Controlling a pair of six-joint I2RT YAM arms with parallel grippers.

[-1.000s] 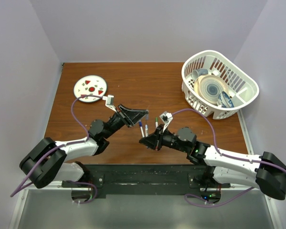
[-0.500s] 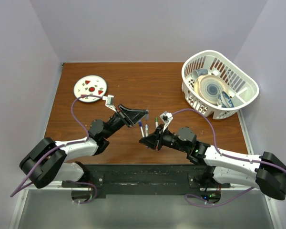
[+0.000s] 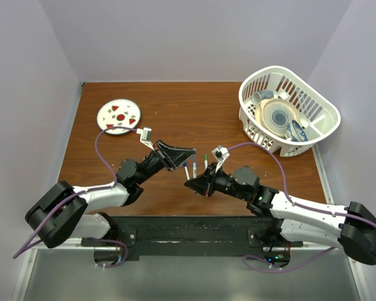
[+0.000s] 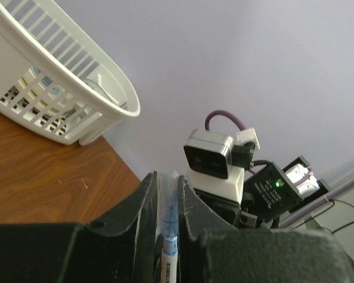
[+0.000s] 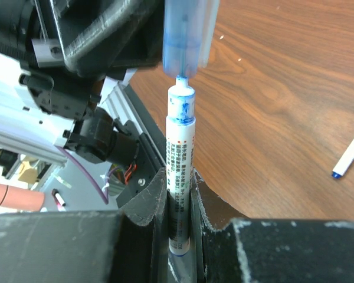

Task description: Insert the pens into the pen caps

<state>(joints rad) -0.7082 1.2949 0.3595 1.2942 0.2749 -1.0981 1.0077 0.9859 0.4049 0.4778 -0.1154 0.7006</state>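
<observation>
Shifted slightly right with left gripper [image 4: 167, 180], clenched on blue pen cap [image 5: 189, 35]; sets its mouth right at the blue tip of the white pen [image 5: 180, 135], grasped upright by right gripper [image 5: 178, 183], near middle of table [image 3: 175, 106].

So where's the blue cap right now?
The cap sits in the left gripper, top of the right wrist view, at the tip of the pen in the right gripper.

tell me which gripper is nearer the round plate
Left. In the top view the left gripper is below-right of the plate; the right gripper lies further right and lower.
</observation>
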